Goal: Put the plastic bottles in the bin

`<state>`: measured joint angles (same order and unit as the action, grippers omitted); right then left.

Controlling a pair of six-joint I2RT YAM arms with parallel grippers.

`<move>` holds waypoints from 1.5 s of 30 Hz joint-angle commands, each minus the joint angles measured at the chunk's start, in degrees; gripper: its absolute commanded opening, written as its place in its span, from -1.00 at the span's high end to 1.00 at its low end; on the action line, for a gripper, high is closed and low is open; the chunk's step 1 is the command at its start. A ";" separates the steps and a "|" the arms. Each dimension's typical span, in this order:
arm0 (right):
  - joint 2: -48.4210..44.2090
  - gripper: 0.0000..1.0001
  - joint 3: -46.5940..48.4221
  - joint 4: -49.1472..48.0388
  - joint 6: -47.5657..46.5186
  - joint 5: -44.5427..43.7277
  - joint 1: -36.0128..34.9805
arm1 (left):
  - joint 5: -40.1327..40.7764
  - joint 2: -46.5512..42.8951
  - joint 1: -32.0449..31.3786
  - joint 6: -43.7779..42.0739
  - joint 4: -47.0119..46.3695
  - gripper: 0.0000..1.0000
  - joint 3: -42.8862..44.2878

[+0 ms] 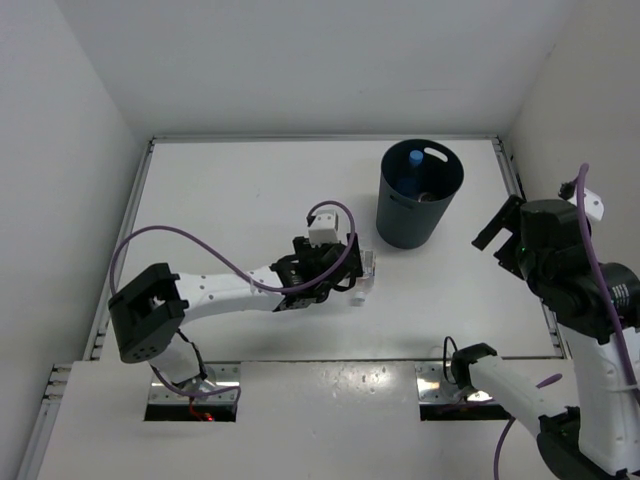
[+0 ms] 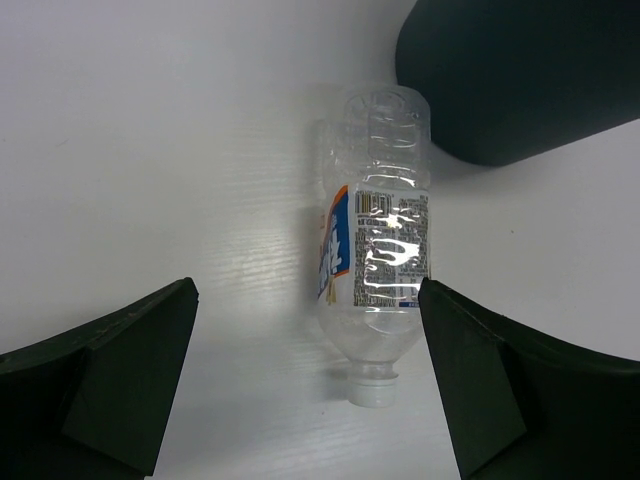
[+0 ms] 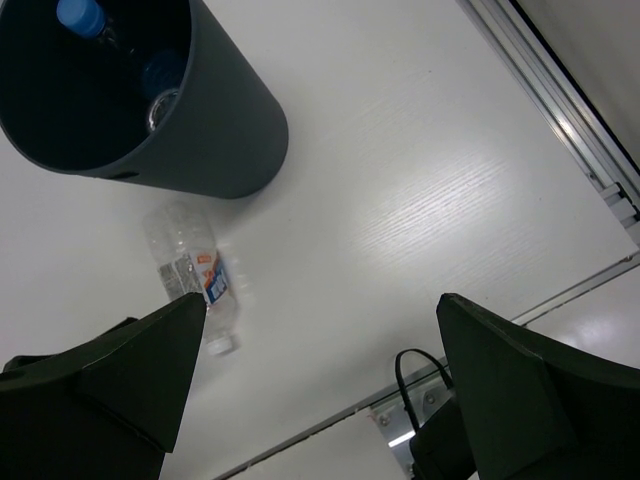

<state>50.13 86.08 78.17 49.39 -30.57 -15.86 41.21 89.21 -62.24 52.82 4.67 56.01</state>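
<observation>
Here, a clear, crinkled plastic bottle with a paper label [image 2: 378, 250] lies on its side on the flat white table [image 1: 230, 200], outside and just beside the base of the round black plastic bin [image 1: 420, 195]. In the left wrist view the bottle's white cap [image 2: 372, 386] points toward the camera and its bottom end lies near the bin's dark wall [image 2: 520, 70]. The left gripper [image 2: 308, 300] is down low over the table with its jaws spread wide, gripping nothing. The bottle lies between the two dark fingers [image 2: 120, 390], much nearer the right-hand one in that view; whether it touches that finger cannot be told. From above, the left arm reaches out across the middle of the table and the left gripper [image 1: 350, 270] sits at the bottle [image 1: 364, 276], to the near left of the bin. The bin stands upright toward the far right of the table, and a blue-capped clear bottle [image 1: 415, 157] stands inside it against the far wall; the right wrist view shows the same blue cap [image 3: 80, 15] and at least one more bottle, dim and deeper down. The right gripper [image 3: 322, 305] hangs high above the table, to the right of the bin, released and empty, well apart from the labelled bottle [image 3: 190, 275].
</observation>
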 commanded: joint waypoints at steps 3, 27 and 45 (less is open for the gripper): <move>-0.12 -1.00 -0.30 1.55 0.71 -0.81 0.12 | -0.61 0.53 -0.87 -0.52 -0.80 -0.98 0.60; -2.32 -1.00 -2.59 2.25 1.85 -0.19 0.12 | -7.37 8.26 -0.34 -8.60 -3.51 -0.98 3.23; 1.02 -1.00 -3.11 1.11 -0.86 -1.34 0.12 | -11.33 26.18 4.05 -19.07 -3.19 -0.98 20.98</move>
<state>50.39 82.83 78.19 49.74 -30.59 -15.86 30.85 113.67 -59.68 34.89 -0.62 73.63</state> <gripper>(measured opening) 0.995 0.992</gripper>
